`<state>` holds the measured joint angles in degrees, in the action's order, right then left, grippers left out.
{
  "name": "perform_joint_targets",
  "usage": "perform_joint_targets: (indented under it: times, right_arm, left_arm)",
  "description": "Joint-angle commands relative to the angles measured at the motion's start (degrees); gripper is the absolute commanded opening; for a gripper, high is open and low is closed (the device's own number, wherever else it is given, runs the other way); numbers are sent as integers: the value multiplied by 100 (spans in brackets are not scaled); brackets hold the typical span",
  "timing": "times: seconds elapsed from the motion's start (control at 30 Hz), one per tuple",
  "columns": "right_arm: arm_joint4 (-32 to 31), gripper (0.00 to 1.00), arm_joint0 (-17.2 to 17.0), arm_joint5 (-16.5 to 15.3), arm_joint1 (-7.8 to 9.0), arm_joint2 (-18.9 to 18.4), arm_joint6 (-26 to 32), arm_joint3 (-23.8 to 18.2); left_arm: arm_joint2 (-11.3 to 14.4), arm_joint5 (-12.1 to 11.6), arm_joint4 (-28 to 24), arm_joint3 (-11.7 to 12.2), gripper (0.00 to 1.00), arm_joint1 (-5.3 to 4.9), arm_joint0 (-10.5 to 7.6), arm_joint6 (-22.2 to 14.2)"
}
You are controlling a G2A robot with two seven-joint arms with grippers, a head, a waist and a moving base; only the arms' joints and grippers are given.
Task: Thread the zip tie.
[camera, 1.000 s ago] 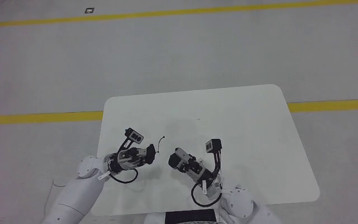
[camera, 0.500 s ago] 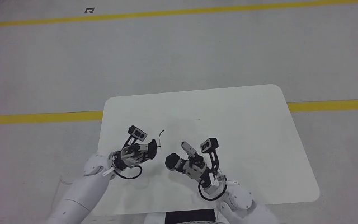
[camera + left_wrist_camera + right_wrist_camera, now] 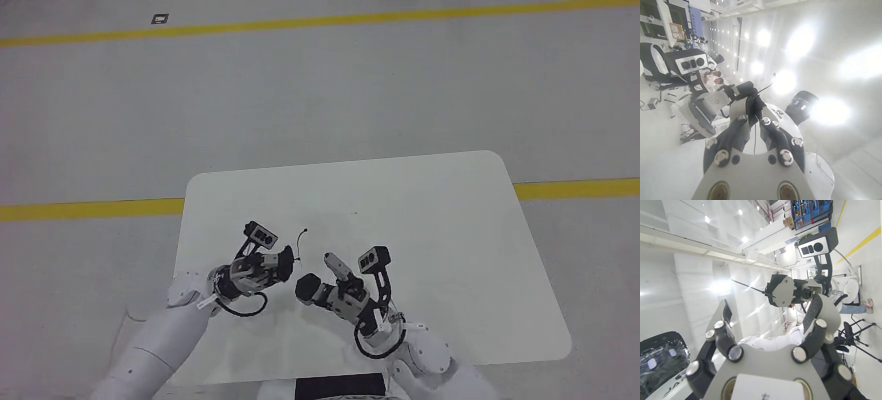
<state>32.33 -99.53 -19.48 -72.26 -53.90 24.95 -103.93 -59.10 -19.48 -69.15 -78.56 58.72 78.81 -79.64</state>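
Note:
The zip tie (image 3: 299, 243) is a thin black strip, and my left gripper (image 3: 285, 262) is shut on it above the table's near-left part. In the left wrist view the tie (image 3: 764, 88) sticks out past the closed fingertips, with its tail hanging back between the fingers (image 3: 738, 113). My right gripper (image 3: 318, 277) stands open just to the right, facing the left one. Seen from the right wrist, the open gripper (image 3: 770, 311) has nothing between its ribbed pads (image 3: 811, 311). The left gripper (image 3: 781, 292) sits just beyond them with the tie (image 3: 747, 286) pointing outward.
The white table (image 3: 450, 200) has a rounded far-right corner. Yellow floor lines (image 3: 90, 210) run past both its sides and farther back. The two grippers are close together near the table's front edge.
My left gripper has moved right and a little away from the robot with the zip tie, closing on the right gripper. The right gripper turned early on, then held still.

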Motion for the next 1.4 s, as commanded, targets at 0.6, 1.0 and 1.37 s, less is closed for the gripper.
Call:
perform_joint_targets:
  times: [0.6, 1.0, 1.37]
  right_arm:
    - [896, 95, 35, 0, -139, 22, 37, 115]
    - [840, 44, 84, 0, -221, -16, 48, 298]
    - [653, 42, 45, 0, -302, 6, 106, 246]
  left_arm:
    - [-8, 0, -106, 29, 0, 94, 103, 0]
    - [-8, 0, -106, 29, 0, 94, 103, 0]
    - [-8, 0, -106, 29, 0, 94, 103, 0]
